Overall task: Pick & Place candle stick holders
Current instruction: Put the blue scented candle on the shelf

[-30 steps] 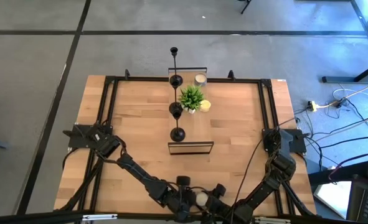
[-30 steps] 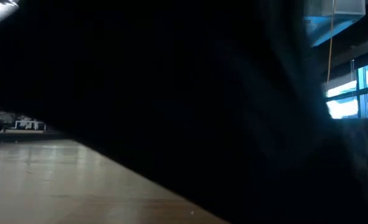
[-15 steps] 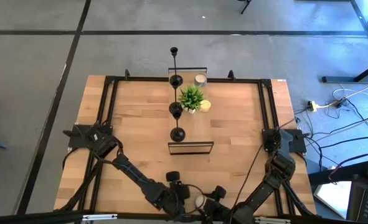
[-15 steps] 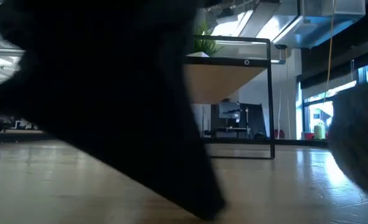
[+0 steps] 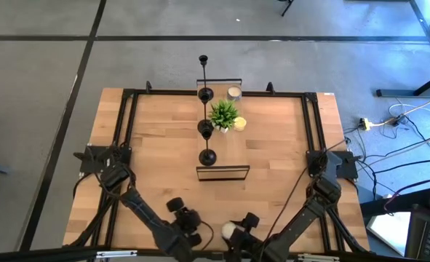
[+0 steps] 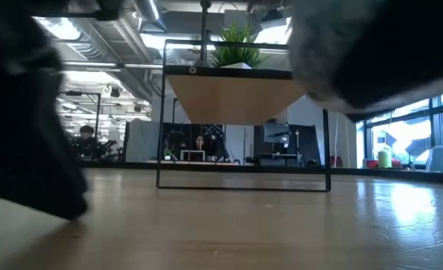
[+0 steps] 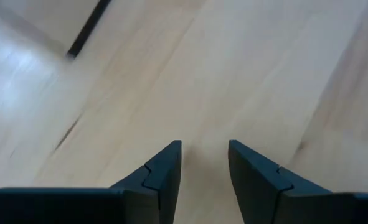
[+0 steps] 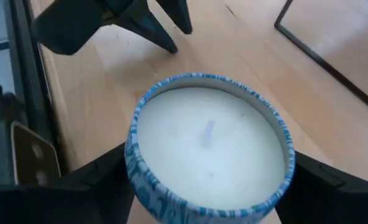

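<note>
- In the low view, dark blurred arm shapes fill both upper corners, hiding much of the room behind.
- The candle (image 8: 210, 146) in the right pincer (image 8: 208, 186) is cut off by the picture's edge.
- Both pincers sit at the surface's (image 5: 164, 153) near edge, partly cropped in the high view.
- The tallest candle stick holder's (image 6: 204, 19) top runs out of frame.

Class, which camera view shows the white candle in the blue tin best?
The right wrist view: the candle fills the picture, gripped between the right gripper, wick and tin rim plain. The high view shows only a small pale disc near the table's near edge. The low and left wrist views miss it.
</note>
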